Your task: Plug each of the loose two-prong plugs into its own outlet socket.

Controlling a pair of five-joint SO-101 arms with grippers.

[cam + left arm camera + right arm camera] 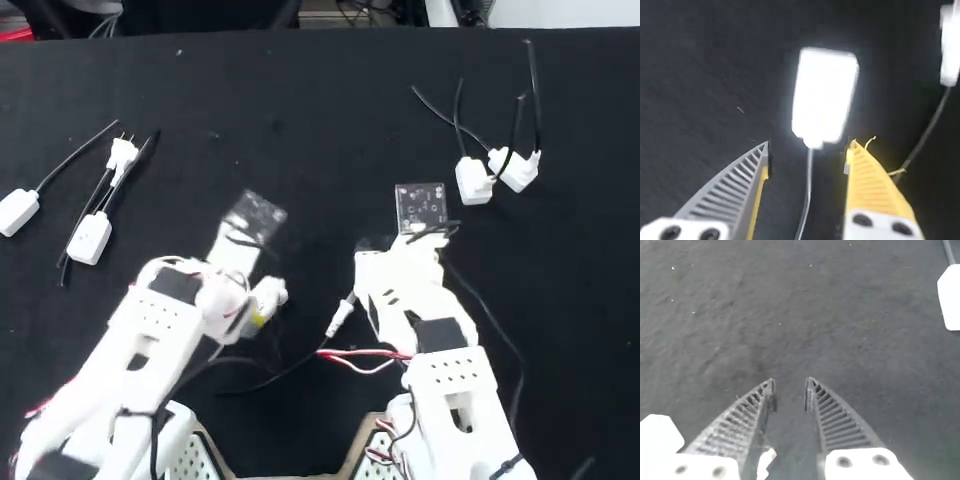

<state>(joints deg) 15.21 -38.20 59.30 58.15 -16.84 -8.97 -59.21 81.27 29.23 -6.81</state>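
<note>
My left gripper (809, 152) is open. A white socket block (825, 97) lies just ahead of its fingertips, and the block's thin cable runs back between the fingers. A second white piece (950, 45) with a black cable sits at that view's edge. My right gripper (790, 389) is open a little over bare black cloth, with nothing between its fingers, and a white block (951, 297) lies farther off. In the high view a two-prong plug (122, 152) and two white sockets (90, 238) (18, 210) lie at the left.
Two more white blocks (474, 180) (516, 168) with black cables sit at the back right. A small white plug (340, 318) on a black cable lies between the two arms. Red and white wires (360, 358) hang by the right arm. The black table (320, 100) ends at the back.
</note>
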